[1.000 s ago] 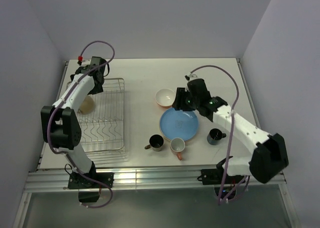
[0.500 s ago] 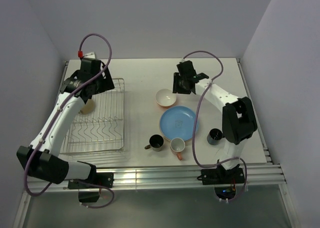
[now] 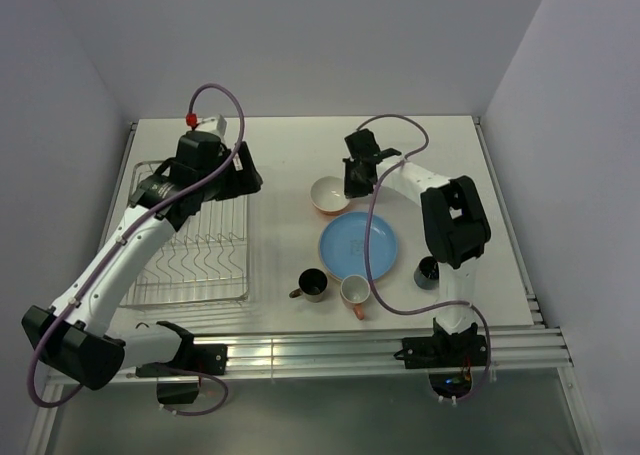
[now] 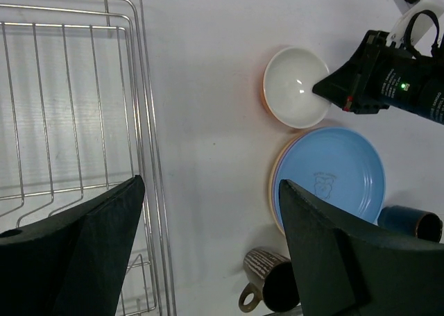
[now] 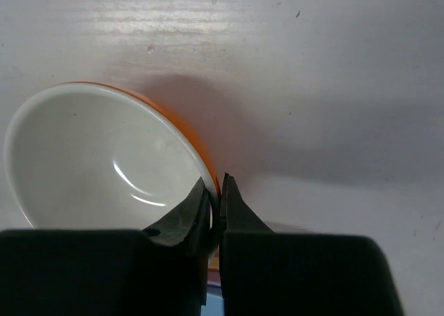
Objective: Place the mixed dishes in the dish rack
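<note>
Item, orange-backed cream bowl [image 5: 104, 163]: on the table [image 3: 280, 145] beside the blue plate [image 3: 358, 247], well apart from the dish rack [image 3: 200, 265]; my right gripper [image 5: 217, 184], parted a second ago, now pinches its rim, ready for lifting; my left gripper [image 4: 209, 184] hangs wide, empty.

Left arm [image 3: 120, 245] stretched forward, left tool [image 4: 208, 191] wide open; right arm [image 3: 450, 215] bent inward, right tool [image 5: 216, 182] pinched shut.

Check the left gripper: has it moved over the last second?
Yes. The left gripper has swung right, from over the middle of the dish rack's far edge to its far right corner, nearer the bowl.
</note>
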